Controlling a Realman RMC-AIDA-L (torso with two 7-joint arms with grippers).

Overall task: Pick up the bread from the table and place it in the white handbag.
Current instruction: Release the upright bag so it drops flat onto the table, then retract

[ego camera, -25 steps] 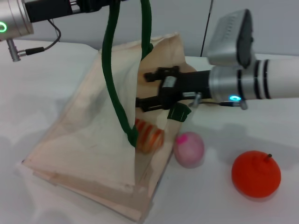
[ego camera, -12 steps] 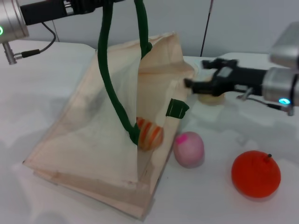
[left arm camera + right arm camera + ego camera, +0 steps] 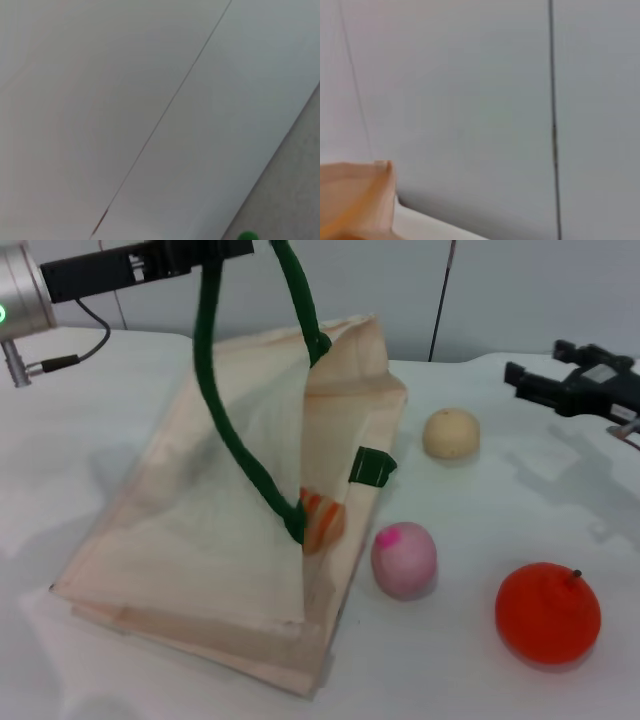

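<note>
Bread (image 3: 322, 521) is lying inside the mouth of the white handbag (image 3: 190, 550), only its striped orange and cream end peeking out just beside the foot of the green handle (image 3: 235, 440). The right gripper (image 3: 527, 377) is hovering at about three o'clock of the head view, above the table (image 3: 470, 660), its black fingers (image 3: 538, 388) standing apart and carrying nothing. A beige bun (image 3: 451, 433) is sitting at its eight o'clock, well apart from it. The left gripper (image 3: 215, 248), up at eleven o'clock, is holding the green handle aloft, so the bag's upper panel is hanging lifted like a tent; its fingertips are hidden, and how tightly they are closing cannot be told. A pink-topped ball (image 3: 404, 559) is resting just beside the bag's open edge, at its four o'clock, and an orange fruit (image 3: 548, 612) is sitting farther toward five o'clock.
</note>
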